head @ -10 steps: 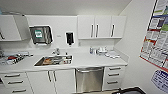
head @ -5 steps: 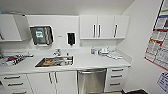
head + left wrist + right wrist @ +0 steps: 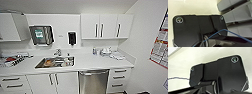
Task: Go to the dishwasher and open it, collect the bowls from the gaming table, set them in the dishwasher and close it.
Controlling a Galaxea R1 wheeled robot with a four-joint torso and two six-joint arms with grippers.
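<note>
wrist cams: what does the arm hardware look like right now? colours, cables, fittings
Left wrist view: a wide black plate with rounded corners, round ringed fittings at its corners, and a thin blue cable looping across the jointed bar below it. Right wrist view: the same kind of black plate with round fittings, a thin dark cable trailing off to one side. Fingers can't be made out.

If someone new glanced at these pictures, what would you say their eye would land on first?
Probably the brushed-steel dishwasher, shut, under the white counter between cabinet doors and a stack of drawers. Next, the steel sink set into the counter to its left, with a dark soap dispenser on the wall above. A colourful poster stands out on the right wall.
</note>
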